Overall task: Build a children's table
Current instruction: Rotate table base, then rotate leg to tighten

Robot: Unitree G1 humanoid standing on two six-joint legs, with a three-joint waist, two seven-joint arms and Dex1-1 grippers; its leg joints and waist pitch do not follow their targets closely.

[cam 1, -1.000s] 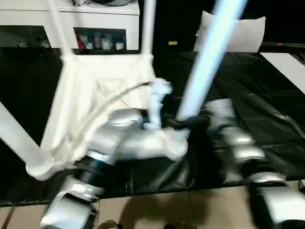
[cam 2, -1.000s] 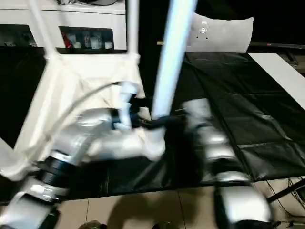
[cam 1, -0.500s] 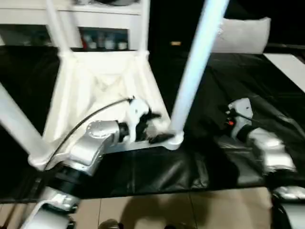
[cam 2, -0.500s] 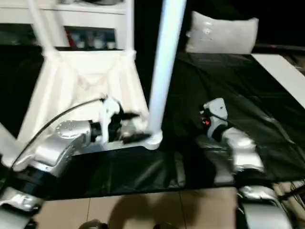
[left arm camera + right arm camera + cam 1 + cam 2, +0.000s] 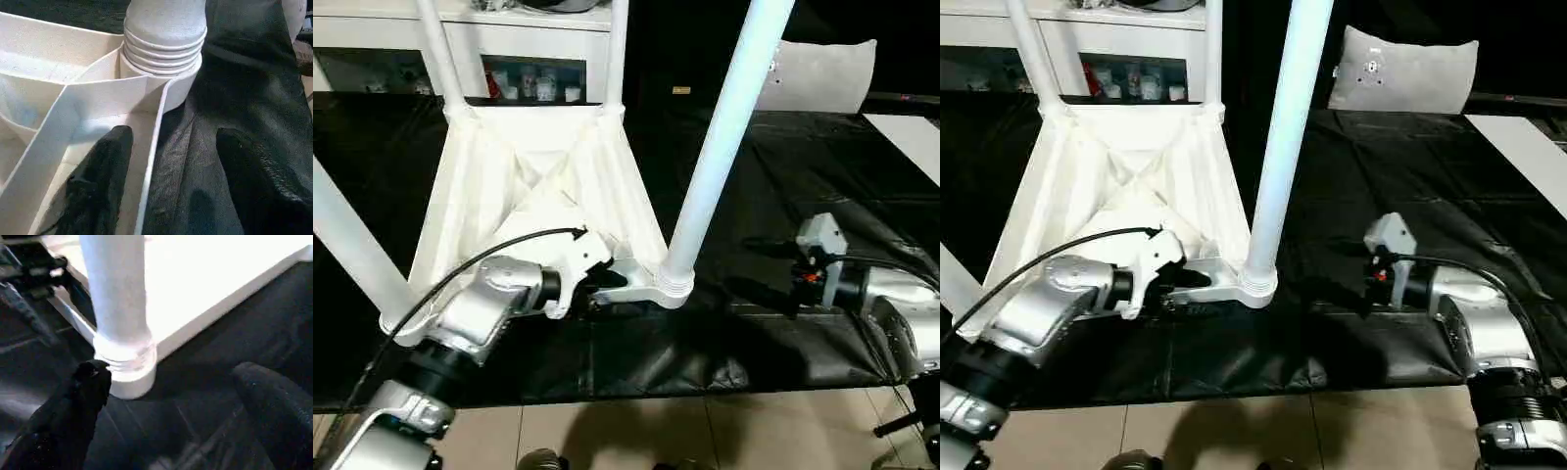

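The right gripper (image 5: 1351,294) has left the near-right leg (image 5: 1285,127) and stands wide open beside it. The left gripper (image 5: 607,284), fingers parted, straddles the rim of the upturned tabletop (image 5: 533,166). All four legs appear seated.

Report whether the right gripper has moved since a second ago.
Yes. The right gripper has pulled back from the near-right leg, which it reached a second ago, and now sits open toward the robot's right, clear of that leg's socket.

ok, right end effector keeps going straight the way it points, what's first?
Likely the near-corner leg at its socket; the right end effector, open, frames that base. Depth is unclear.
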